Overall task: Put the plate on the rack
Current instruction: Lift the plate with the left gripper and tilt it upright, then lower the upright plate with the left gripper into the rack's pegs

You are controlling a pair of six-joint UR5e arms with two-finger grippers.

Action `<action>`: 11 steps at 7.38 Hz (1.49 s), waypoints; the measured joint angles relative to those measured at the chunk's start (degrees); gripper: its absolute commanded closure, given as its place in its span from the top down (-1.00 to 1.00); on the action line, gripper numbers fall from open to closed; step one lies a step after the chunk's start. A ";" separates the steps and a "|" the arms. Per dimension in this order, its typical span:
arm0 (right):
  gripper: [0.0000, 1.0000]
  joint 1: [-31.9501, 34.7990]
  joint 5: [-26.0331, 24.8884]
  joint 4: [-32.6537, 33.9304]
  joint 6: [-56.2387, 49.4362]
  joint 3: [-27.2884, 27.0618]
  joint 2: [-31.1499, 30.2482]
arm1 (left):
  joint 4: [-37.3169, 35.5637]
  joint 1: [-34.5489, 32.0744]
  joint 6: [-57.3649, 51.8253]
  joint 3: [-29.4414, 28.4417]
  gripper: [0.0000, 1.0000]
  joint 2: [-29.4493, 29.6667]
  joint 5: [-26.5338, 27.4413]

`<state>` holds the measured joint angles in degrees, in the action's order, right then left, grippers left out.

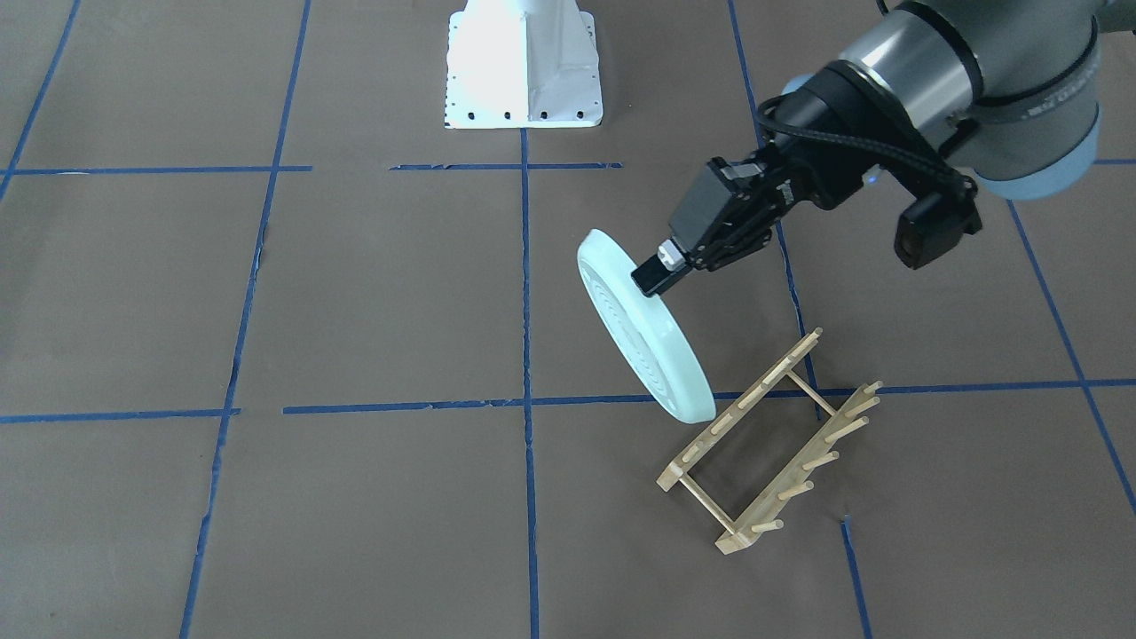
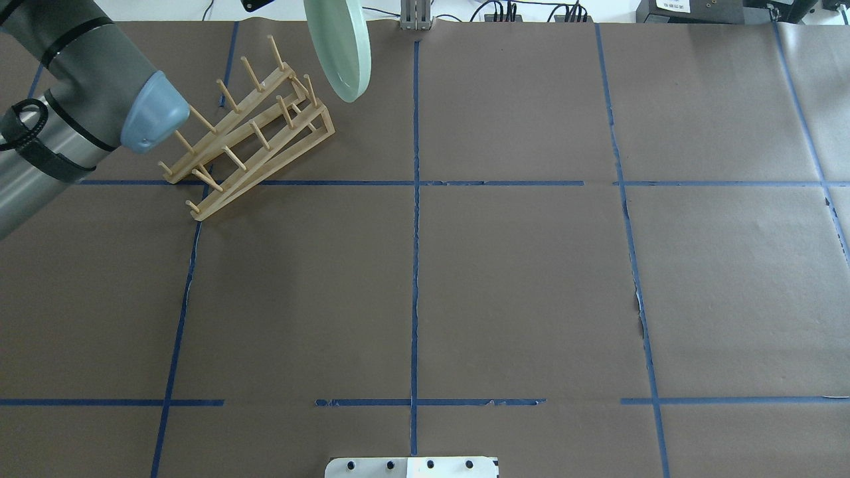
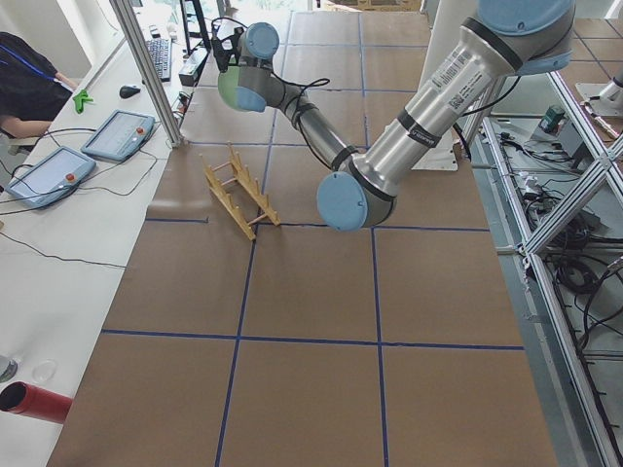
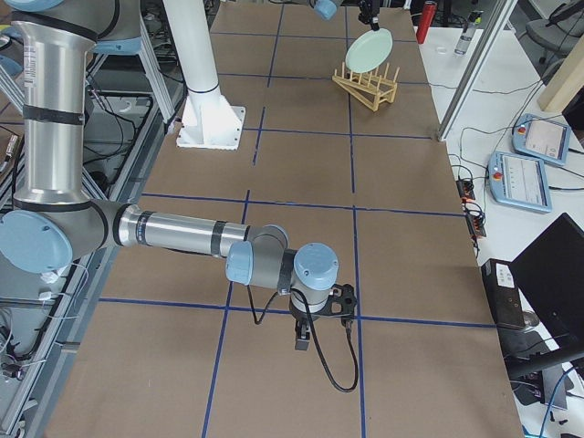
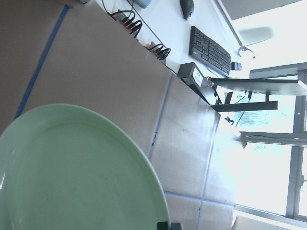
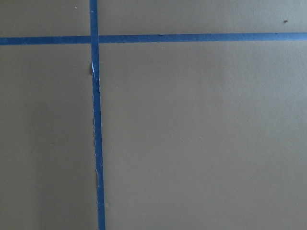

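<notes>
My left gripper [image 1: 655, 273] is shut on the upper rim of the pale mint-green plate [image 1: 643, 333]. It holds the plate on edge, tilted, in the air. The plate's lower edge hangs close beside the near rail of the light wooden rack [image 1: 772, 444], which stands on the brown table with its pegs upright. In the overhead view the plate [image 2: 340, 50] is just past the rack's [image 2: 252, 126] far end. The plate fills the lower left part of the left wrist view [image 5: 72, 172]. My right gripper [image 4: 301, 342] hangs low over the table far from the rack; I cannot tell whether it is open or shut.
The white robot base [image 1: 524, 80] stands at the table's middle back edge. Blue tape lines [image 2: 415, 199] cross the brown table. Beyond the table edge by the rack are an aluminium post [image 3: 146, 68], tablets [image 3: 117, 134] and a seated person [image 3: 24, 78].
</notes>
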<state>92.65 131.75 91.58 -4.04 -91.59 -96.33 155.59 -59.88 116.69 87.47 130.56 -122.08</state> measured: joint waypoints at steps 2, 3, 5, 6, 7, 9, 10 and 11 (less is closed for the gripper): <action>1.00 0.06 0.00 0.00 0.00 0.01 0.00 | 8.16 -1.80 3.89 -5.19 -1.00 -1.67 6.49; 1.00 0.07 0.00 0.00 0.00 0.01 0.00 | 11.76 -1.84 4.86 -7.98 -1.00 -2.00 9.22; 1.00 0.07 0.00 0.00 0.00 0.01 0.00 | 16.46 -1.73 5.40 -11.26 -1.00 -3.40 10.92; 1.00 0.07 0.00 0.00 0.00 0.01 0.00 | 17.37 -1.63 5.43 -11.67 -1.00 -4.13 11.08; 1.00 0.07 0.00 0.00 0.00 0.01 0.00 | 17.77 -1.52 5.41 -11.82 -1.00 -4.60 11.13; 1.00 0.05 0.00 0.00 0.00 0.00 0.00 | 18.71 -0.92 5.21 -12.35 -1.00 -5.51 11.21; 1.00 0.04 0.00 0.00 0.00 -0.01 0.00 | 18.98 -0.53 5.06 -12.85 -1.00 -5.86 11.26; 1.00 0.03 0.00 0.00 0.00 -0.01 0.00 | 19.07 -0.16 4.96 -13.26 -1.00 -6.09 11.56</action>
<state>92.68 131.75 91.58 -4.04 -91.61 -96.33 174.67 -60.04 121.66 74.21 124.47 -110.51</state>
